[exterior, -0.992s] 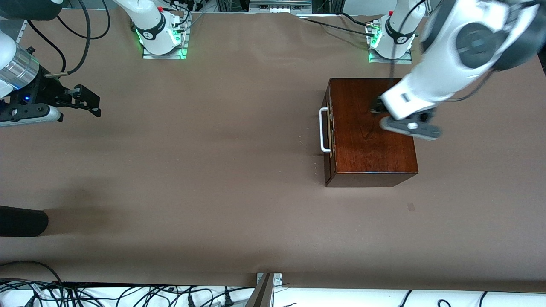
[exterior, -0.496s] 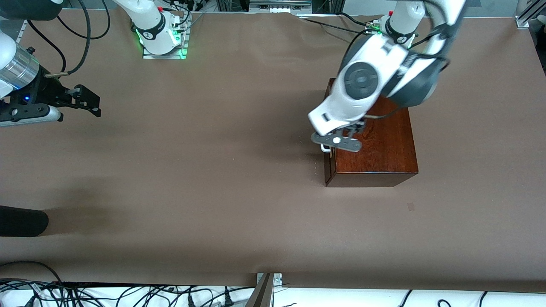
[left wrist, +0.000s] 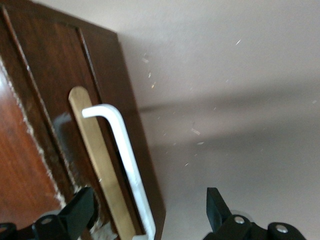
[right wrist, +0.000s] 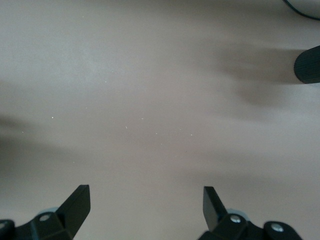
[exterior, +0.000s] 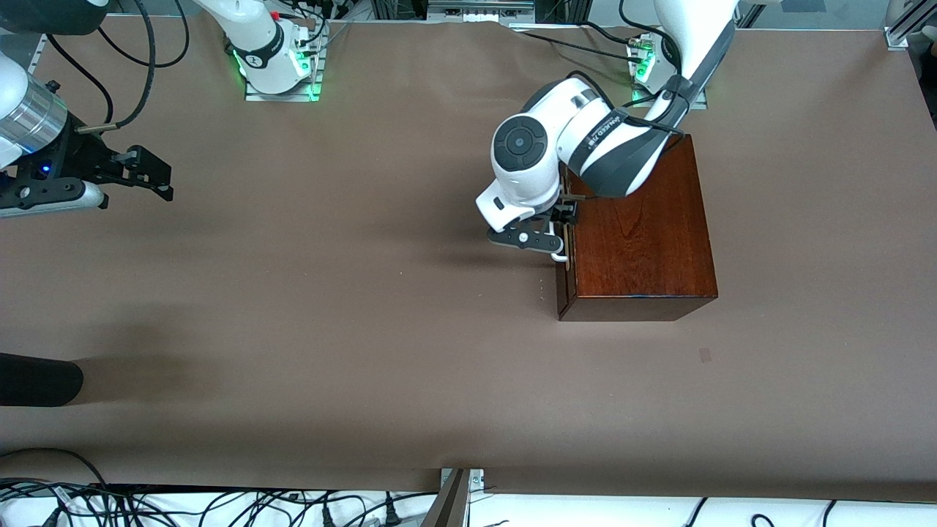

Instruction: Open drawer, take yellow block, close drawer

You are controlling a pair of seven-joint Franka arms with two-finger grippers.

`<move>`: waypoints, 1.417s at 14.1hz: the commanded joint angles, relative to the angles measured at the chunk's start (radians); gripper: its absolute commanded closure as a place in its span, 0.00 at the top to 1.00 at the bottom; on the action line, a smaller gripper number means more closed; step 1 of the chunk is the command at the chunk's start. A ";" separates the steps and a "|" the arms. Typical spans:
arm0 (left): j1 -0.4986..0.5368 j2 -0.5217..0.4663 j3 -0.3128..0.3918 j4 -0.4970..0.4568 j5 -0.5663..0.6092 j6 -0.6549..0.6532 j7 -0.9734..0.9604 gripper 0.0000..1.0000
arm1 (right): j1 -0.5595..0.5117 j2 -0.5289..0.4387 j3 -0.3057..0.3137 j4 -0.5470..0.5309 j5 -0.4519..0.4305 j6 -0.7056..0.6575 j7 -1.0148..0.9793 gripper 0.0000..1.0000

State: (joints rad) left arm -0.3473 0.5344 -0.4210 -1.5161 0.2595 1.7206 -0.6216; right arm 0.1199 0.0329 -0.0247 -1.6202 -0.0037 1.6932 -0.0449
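The mahogany box (exterior: 640, 234) stands toward the left arm's end of the table. Its drawer (left wrist: 102, 70) is shut, with the dark front facing the right arm's end. My left gripper (exterior: 545, 233) is open at the drawer front. In the left wrist view (left wrist: 147, 207) the white handle (left wrist: 126, 155) runs between its fingers (left wrist: 80, 210), and no finger touches it. One end of the handle (exterior: 560, 256) shows in the front view. The yellow block is hidden. My right gripper (exterior: 155, 179) is open and empty (right wrist: 146, 202), waiting over bare table at the right arm's end.
A brass plate (left wrist: 95, 150) lies under the handle on the drawer front. A dark rounded object (exterior: 36, 379) lies at the table's edge at the right arm's end, nearer the front camera; it also shows in the right wrist view (right wrist: 307, 65). Cables run along the front edge.
My left arm has swung from over the box top across to the drawer front and come down at the handle. The right arm has not moved.
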 commanded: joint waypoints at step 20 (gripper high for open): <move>-0.062 0.101 -0.013 -0.044 0.116 0.092 -0.184 1.00 | -0.005 -0.004 0.005 0.006 0.004 0.005 0.000 1.00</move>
State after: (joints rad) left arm -0.3997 0.6225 -0.4240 -1.5525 0.3550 1.7760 -0.7638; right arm 0.1199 0.0329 -0.0247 -1.6202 -0.0037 1.6992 -0.0449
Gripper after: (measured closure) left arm 0.000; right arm 0.000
